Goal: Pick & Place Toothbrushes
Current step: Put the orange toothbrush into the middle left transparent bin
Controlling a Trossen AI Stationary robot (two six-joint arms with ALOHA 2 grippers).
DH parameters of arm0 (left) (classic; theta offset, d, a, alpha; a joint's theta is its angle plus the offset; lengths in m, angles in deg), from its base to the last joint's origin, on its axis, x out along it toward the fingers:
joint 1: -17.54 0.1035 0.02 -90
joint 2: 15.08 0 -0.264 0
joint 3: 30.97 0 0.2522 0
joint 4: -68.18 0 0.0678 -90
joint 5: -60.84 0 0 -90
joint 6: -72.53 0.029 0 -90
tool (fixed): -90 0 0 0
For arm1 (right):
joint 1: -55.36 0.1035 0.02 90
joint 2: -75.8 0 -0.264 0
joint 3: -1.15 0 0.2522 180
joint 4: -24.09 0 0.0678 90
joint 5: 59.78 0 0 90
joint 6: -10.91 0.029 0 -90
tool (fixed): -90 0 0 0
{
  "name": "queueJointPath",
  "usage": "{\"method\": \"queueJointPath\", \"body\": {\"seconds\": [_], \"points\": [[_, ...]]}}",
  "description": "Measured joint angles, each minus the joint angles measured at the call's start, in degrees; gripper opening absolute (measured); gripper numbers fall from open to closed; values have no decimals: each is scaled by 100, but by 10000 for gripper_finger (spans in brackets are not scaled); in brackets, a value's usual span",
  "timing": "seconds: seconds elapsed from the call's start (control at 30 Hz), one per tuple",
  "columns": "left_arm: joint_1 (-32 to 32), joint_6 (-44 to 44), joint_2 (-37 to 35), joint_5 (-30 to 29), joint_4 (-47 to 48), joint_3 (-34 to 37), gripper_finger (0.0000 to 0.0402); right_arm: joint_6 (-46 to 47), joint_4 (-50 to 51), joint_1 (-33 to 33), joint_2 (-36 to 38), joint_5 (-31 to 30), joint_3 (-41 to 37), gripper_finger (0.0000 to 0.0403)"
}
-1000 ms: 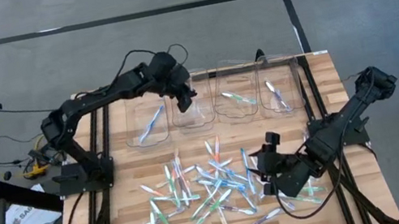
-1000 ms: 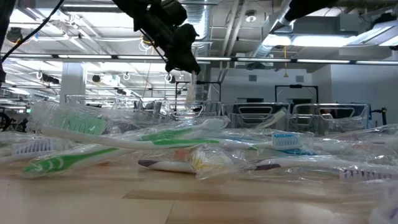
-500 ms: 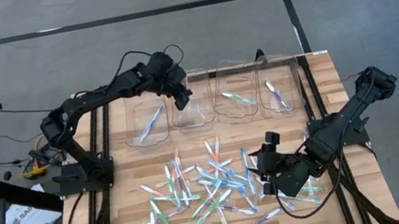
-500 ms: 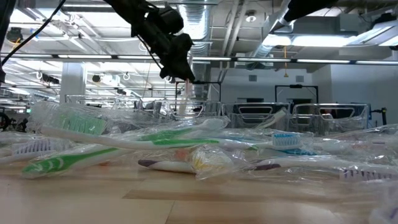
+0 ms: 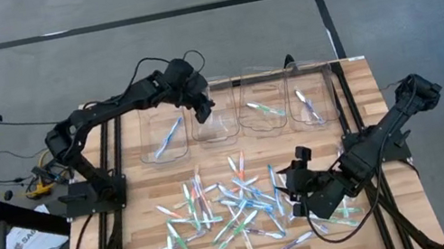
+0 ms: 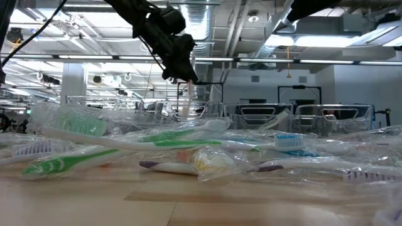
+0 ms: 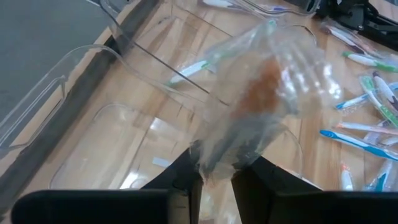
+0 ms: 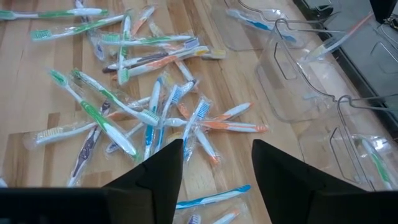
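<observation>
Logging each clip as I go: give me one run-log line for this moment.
left claw: over second bin, gripping wrapped orange toothbrush | right claw: open, above pile | other bins: some brushes in

A wooden table (image 5: 353,88) carries four clear bins (image 5: 236,115) and scattered wrapped toothbrushes (image 5: 236,204).

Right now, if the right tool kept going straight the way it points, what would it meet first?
Most likely the loose pile of toothbrushes on the wooden table. The right tool is open and aimed down at them, the nearest lying just ahead of its fingers. Depth is hard to judge, so which brush comes first is uncertain.
</observation>
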Motion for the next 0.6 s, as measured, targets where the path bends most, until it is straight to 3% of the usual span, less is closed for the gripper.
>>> {"method": "queueJointPath", "body": {"seconds": [0.3, 0.6], "points": [[-4, 0, 0, -513, 149, 0, 84, 0, -2, 0, 0, 0, 0, 180], [-80, -13, 14, -538, 210, 0, 177, 195, -1, 0, 0, 2, 0, 179]]}}
